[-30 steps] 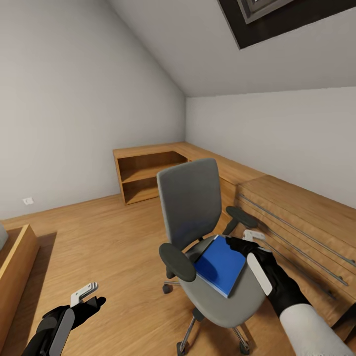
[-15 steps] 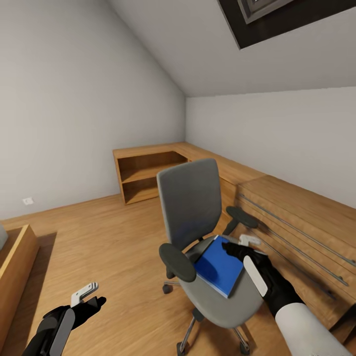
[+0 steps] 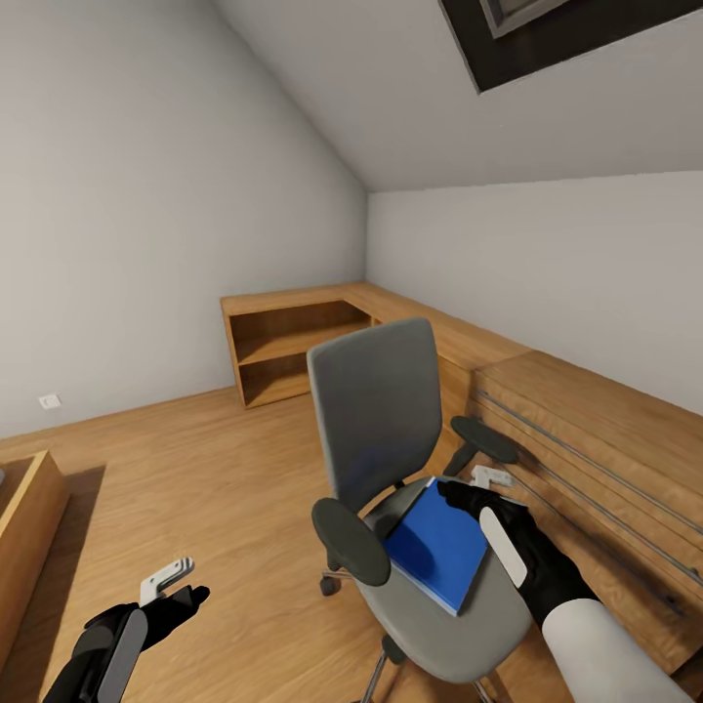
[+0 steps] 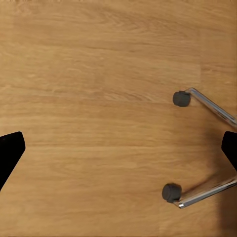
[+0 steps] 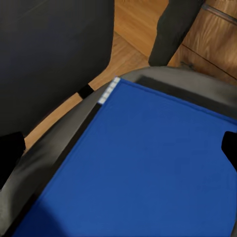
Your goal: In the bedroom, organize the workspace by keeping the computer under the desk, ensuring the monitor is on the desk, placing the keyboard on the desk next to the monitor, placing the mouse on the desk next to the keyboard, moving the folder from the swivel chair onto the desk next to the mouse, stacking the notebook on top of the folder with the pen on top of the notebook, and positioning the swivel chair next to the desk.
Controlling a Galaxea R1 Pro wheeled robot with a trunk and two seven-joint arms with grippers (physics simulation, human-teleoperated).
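Floorboards of warm wood (image 3: 195,469) run under everything we see. At the far left of the head view, low down, we find our left gripper (image 3: 176,584) hanging over bare floor, well apart from the chair; in the left wrist view its two dark fingertips (image 4: 10,153) sit at opposite edges with only floor between them, so its jaws stand wide apart and hold nothing. That same wrist view catches two chrome legs of the chair base, each ending in a dark caster (image 4: 171,192).

Further right, against the back wall, we see a low wooden shelf unit (image 3: 283,351), and in front of it the swivel chair (image 3: 376,410), grey back upright, black armrests either side. The folder (image 3: 436,545) lies flat on its seat, bright blue, one corner toward the backrest.

Right of that, our right gripper (image 3: 469,486) reaches over the folder's far edge beside the right armrest. In the right wrist view the folder (image 5: 143,168) spreads under the fingers, which stand apart; we cannot tell whether they touch it. At the far right a light wooden drawer chest (image 3: 596,449) stands just beside the chair.
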